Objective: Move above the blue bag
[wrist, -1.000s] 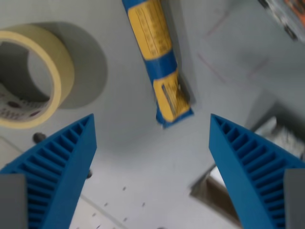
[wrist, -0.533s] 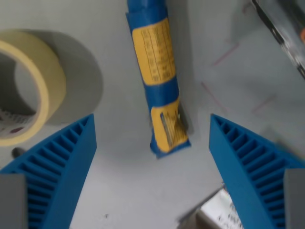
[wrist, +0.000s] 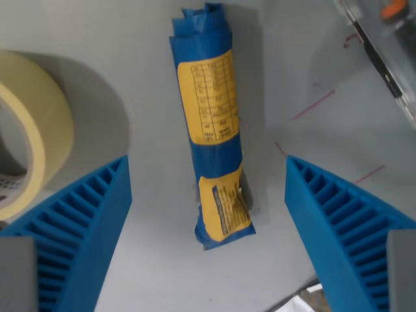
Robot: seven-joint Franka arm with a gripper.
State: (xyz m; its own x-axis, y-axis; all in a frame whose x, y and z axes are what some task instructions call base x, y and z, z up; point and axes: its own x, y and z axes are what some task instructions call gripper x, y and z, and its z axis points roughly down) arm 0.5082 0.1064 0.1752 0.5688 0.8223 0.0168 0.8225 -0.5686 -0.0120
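Note:
The blue bag [wrist: 212, 130] is a long, rolled packet with yellow printed labels, lying lengthwise on the grey table from the top centre down to the middle of the wrist view. My gripper [wrist: 208, 195] hangs above it, open, with nothing held. Its two ribbed blue fingers [wrist: 78, 227] stand wide apart at the bottom left and bottom right. The bag's lower end lies between them, clear of both.
A roll of cream masking tape [wrist: 29, 149] lies at the wrist view's left edge. A clear plastic object with black and orange parts [wrist: 383, 45] sits at the top right. Thin red lines mark the grey table [wrist: 312, 107]. Something pale shows at the bottom edge.
The camera has travelled along the bag: the whole scene has slid downward in the picture, and the bag's top end is now in view. The fingers stay equally wide apart.

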